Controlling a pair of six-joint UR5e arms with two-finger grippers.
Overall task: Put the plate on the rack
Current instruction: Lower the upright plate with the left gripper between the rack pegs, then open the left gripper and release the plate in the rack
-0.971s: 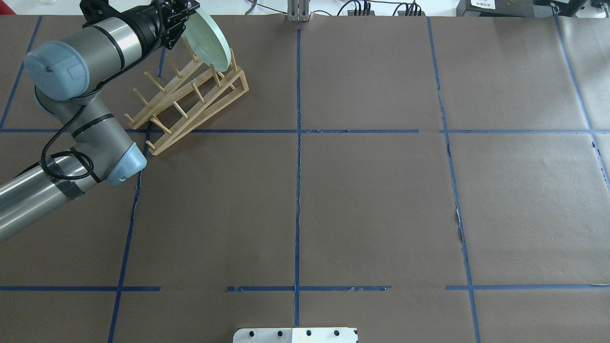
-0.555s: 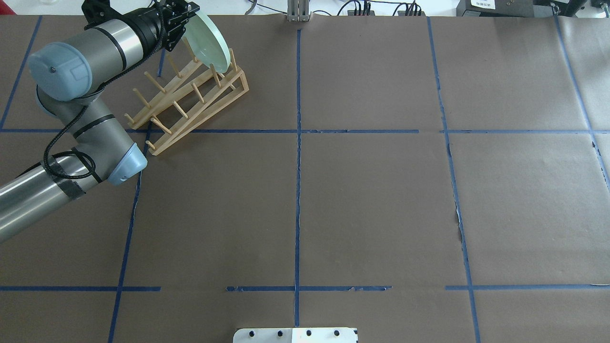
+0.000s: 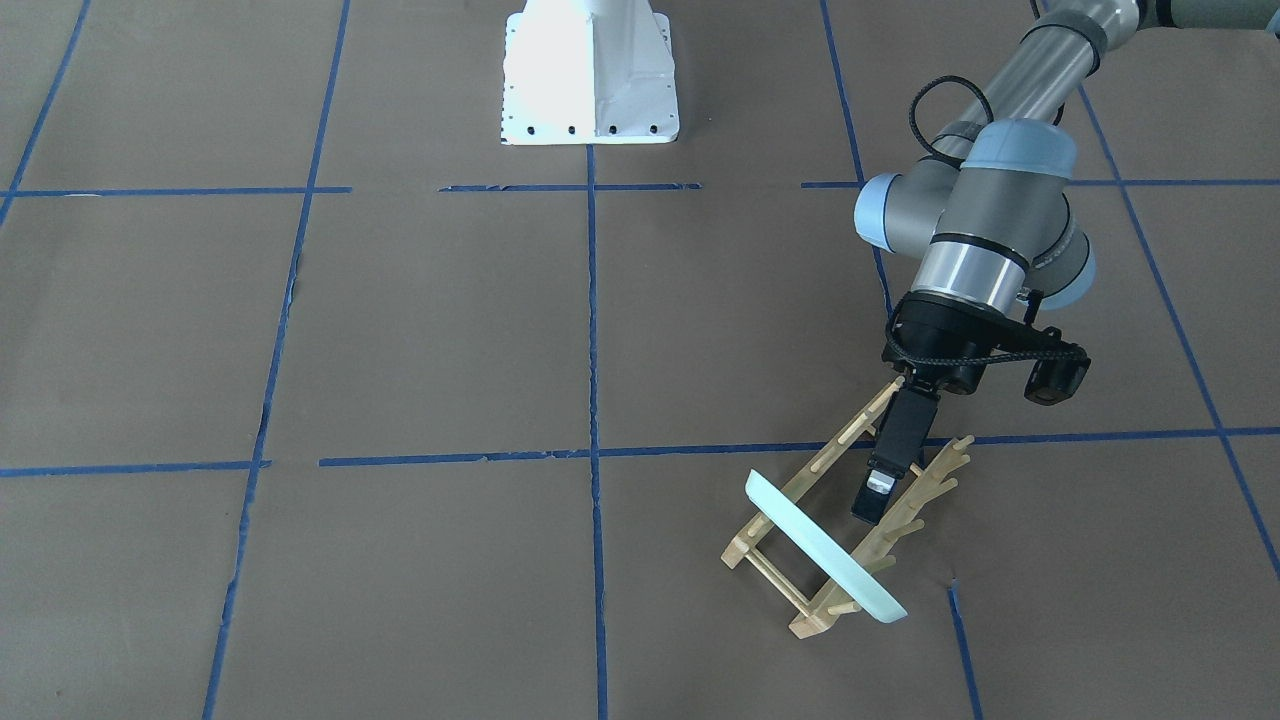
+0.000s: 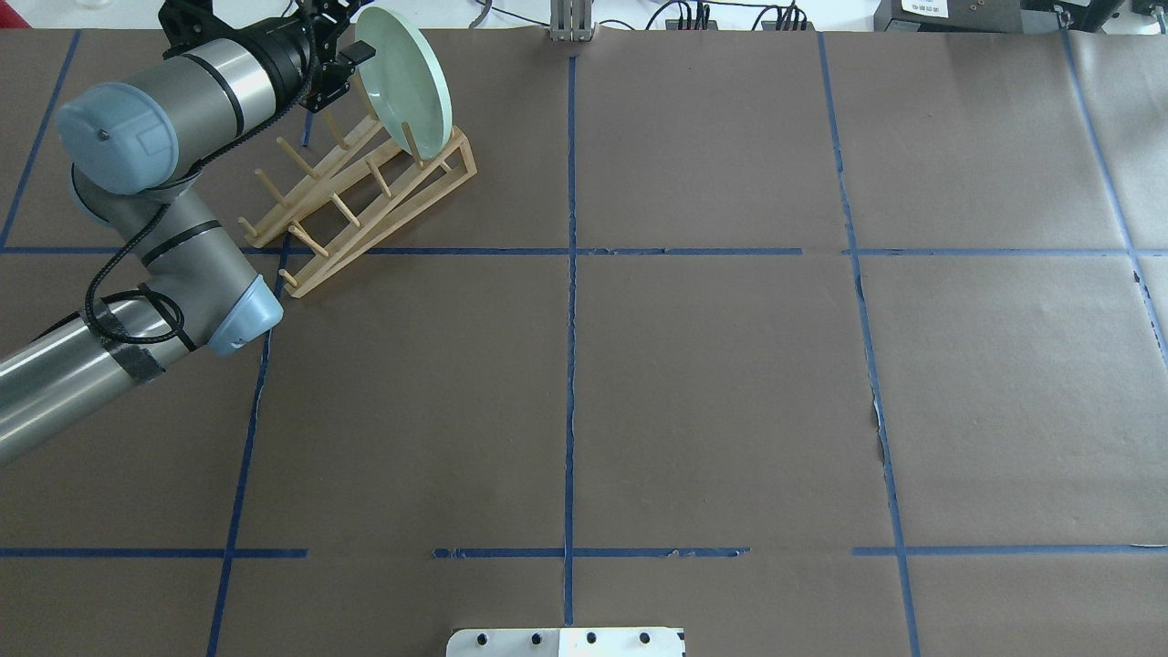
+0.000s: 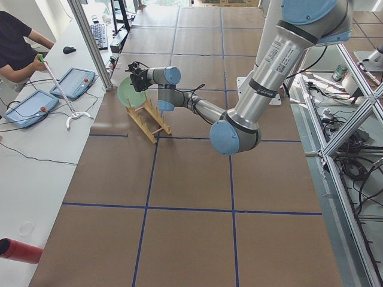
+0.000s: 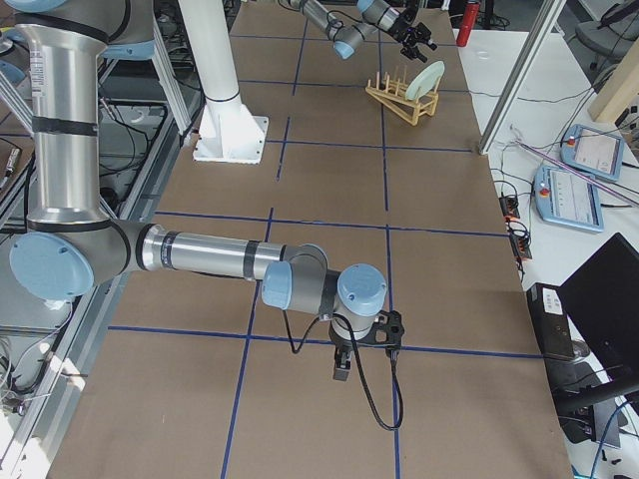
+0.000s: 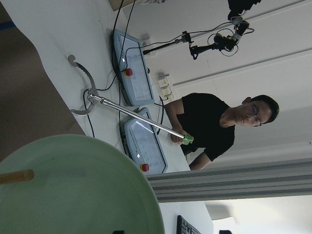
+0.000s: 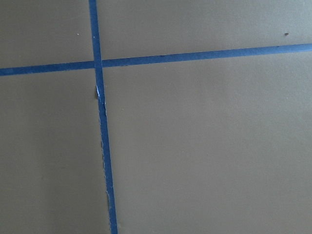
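Observation:
The pale mint-green plate (image 4: 404,78) stands on edge between the pegs at the far end of the wooden rack (image 4: 365,196), tilted away from the gripper. From the front, the plate (image 3: 825,548) leans over the rack's (image 3: 925,490) near end. My left gripper (image 4: 347,57) is open just beside the plate's rim, above the rack. From the front the gripper (image 3: 872,505) stands apart from the plate. The left wrist view shows the plate (image 7: 73,190) with a peg (image 7: 14,176) in front. My right gripper (image 6: 341,369) hovers low over bare table far away. I cannot tell its state.
The rack sits at the table's far left corner, close to the back edge and a metal post (image 4: 570,23). An operator (image 5: 18,48) with a stick sits beyond that edge beside control pendants (image 5: 72,84). The robot's white base (image 3: 590,75) is mid-table.
The plate has left my left gripper's hold and tipped back to rest on the rack's pegs. The gripper has opened and drawn slightly back from it.

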